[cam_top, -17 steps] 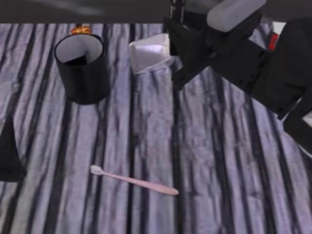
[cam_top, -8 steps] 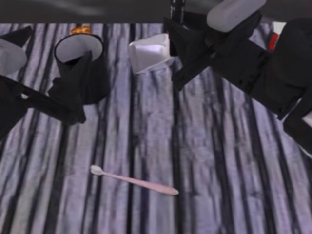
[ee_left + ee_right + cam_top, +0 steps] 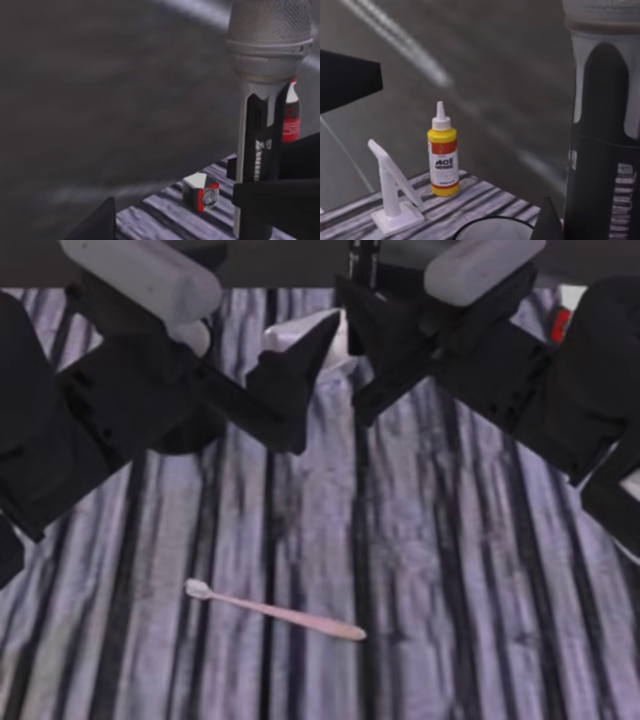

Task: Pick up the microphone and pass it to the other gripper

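Observation:
The microphone [image 3: 267,45] stands upright with its grey mesh head on top and its slim black handle [image 3: 602,160] below. My right gripper [image 3: 365,302] is shut on the handle at the back of the table, right of centre. One of its fingertips [image 3: 547,220] shows beside the handle. My left gripper [image 3: 315,385] is open just left of the right gripper, its pointed fingers aimed at the microphone without touching it. One left fingertip [image 3: 102,222] shows in the left wrist view. In the top view only a black stub of the microphone [image 3: 365,262] shows.
A pink toothbrush [image 3: 275,610] lies on the striped table near the front. A white stand [image 3: 392,192], a yellow bottle [image 3: 443,157] and a black cup's rim [image 3: 495,225] sit at the back left. A red-and-white cube [image 3: 201,192] and a red bottle [image 3: 291,117] sit at the back right.
My left arm has swung in from the table's left edge, up and to the right, over the black cup and close to the right gripper. The right arm and microphone have stayed put.

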